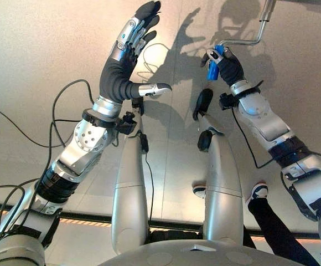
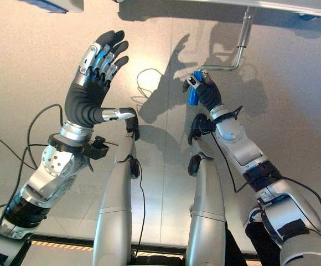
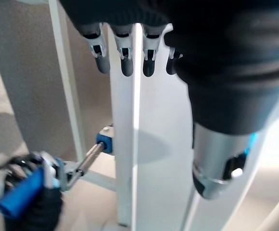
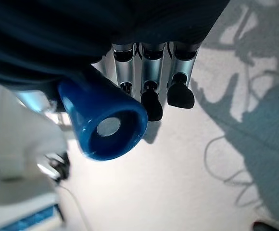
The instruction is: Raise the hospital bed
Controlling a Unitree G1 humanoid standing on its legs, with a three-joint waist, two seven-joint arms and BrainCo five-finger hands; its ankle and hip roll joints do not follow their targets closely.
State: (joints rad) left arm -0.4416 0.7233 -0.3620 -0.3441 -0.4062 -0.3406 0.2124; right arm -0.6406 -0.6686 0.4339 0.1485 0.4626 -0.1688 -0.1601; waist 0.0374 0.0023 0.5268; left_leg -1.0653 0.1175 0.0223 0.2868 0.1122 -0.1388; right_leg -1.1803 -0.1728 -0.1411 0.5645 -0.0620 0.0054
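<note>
- Gripping the blue handle (image 1: 214, 62) of the bed's crank (image 1: 243, 41), our right hand (image 1: 227, 64) has its fingers curled round it, low under the bed frame (image 2: 293, 6).
- We judge the metal crank stiff and rigid; the smooth blue sleeve may spin or slip, so the hold belongs full on the sleeve, as now.
- Our left hand (image 1: 128, 45) is raised beside it with fingers straight and spread, holding nothing.
- The frame edge sits just above the crank's shaft; the floor (image 1: 39, 55) below looks open, so we expect room to turn, minding a person's shoe (image 1: 259, 192) near our right arm.
</note>
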